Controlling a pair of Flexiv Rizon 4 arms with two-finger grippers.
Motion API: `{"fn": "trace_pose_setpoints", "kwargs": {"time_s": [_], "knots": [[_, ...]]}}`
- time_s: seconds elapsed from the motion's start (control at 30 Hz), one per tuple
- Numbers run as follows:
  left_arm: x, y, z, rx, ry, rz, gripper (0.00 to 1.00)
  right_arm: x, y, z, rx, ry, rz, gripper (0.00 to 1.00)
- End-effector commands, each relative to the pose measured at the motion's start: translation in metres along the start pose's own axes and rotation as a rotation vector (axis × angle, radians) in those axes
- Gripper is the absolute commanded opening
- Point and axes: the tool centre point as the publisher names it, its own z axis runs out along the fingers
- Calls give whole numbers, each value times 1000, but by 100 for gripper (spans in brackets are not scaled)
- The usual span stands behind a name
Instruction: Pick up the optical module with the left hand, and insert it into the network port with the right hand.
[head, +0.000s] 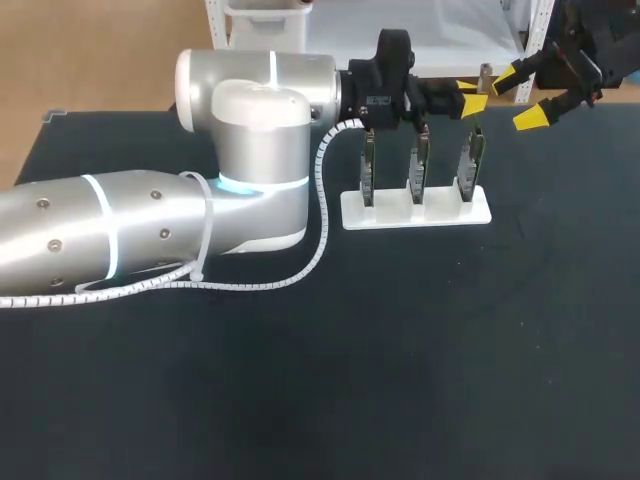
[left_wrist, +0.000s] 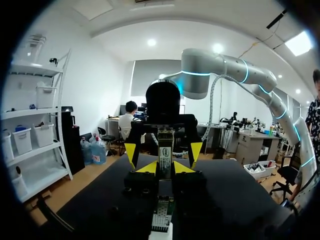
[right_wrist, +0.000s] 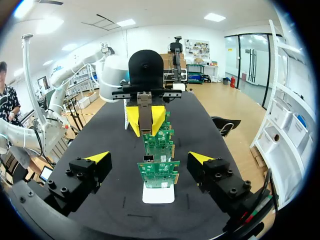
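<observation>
Black desk fills pretty much the whole head view. Up in the upper middle of the frame, slightly right of centre, sits a white stand with three green boards standing upright in it in a row.

Left arm comes in from the left edge and takes up a big chunk of the left half. A white spiral cable runs along it down to the desk. The left claw ends up in the upper right of the frame, right over the right-hand board. It's pinching the module, a small grey piece, between its two yellow tips. So the module is up in the air, not on the desk, hanging just above the boards.

Right claw is in the upper right corner, facing the left claw and only just apart from it. Its fingers are spread wide with nothing between them touching. From its own wrist cam you look straight down the row of boards, with the held module just above their near end.

Can't make out the port itself from any of these.
</observation>
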Motion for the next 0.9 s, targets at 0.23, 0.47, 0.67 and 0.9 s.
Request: {"fn": "trace_pose_setpoints", "kwargs": {"time_s": [0.23, 0.47, 0.67, 0.9], "knots": [[2, 0, 4, -9, 1, -1, 0, 0, 3, 1, 7, 1, -2, 100], [2, 0, 5, -10, 1, -4, 0, 0, 3, 1, 7, 1, -2, 100], [2, -2, 6, -5, 7, -9, 0, 0, 3, 1, 7, 1, -2, 100], [2, -2, 4, -7, 11, -16, 0, 0, 3, 1, 7, 1, -2, 100]]}}
